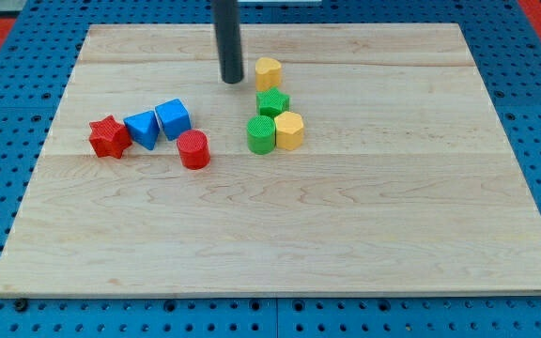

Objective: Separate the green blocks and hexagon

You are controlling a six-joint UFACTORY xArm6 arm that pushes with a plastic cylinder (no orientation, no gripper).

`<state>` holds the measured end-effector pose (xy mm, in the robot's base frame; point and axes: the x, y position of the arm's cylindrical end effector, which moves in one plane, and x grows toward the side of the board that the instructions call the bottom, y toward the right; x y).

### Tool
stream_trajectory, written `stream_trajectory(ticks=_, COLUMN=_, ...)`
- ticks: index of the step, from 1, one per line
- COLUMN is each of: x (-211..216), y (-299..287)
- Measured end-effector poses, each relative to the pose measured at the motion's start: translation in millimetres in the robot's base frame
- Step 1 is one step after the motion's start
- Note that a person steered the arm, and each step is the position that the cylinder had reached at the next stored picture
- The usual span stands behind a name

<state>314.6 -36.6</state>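
The yellow hexagon (289, 130) sits on the wooden board (421, 235) touching the green cylinder (261, 134), which lies just on its left in the view. The green star (272, 101) is just above both, touching or nearly touching them. A second yellow block (268, 71), of a shape hard to name (perhaps a heart), stands just above the star, further from the hexagon. So the cluster is still together, and the separation looks not yet begun.

The arm carries no pincer, so there is nothing to be spread or pressed together; it ends in a rod whose tip (231, 81) rests above and to the left of the hexagon, near the second yellow block and apart from all blocks.

Well to the hexagon's left lie a red cylinder (193, 149), a blue cube (173, 119), a blue triangular block (143, 129) and a red star (109, 137).

The next move probably calls for working the tip into the seam between hexagon and green cylinder, then pushing one sideways without dragging the star along.
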Motion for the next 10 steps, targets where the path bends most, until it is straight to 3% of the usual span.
stream_trajectory(ticks=1, x=-7, y=35)
stream_trajectory(ticks=2, x=-35, y=4)
stream_trajectory(ticks=3, x=-14, y=72)
stream_trajectory(ticks=4, x=55, y=107)
stream_trajectory(ticks=5, x=122, y=83)
stream_trajectory(ticks=6, x=74, y=-3)
stream_trajectory(ticks=7, x=39, y=-11)
stream_trajectory(ticks=8, x=94, y=-5)
stream_trajectory(ticks=9, x=102, y=48)
stream_trajectory(ticks=10, x=72, y=87)
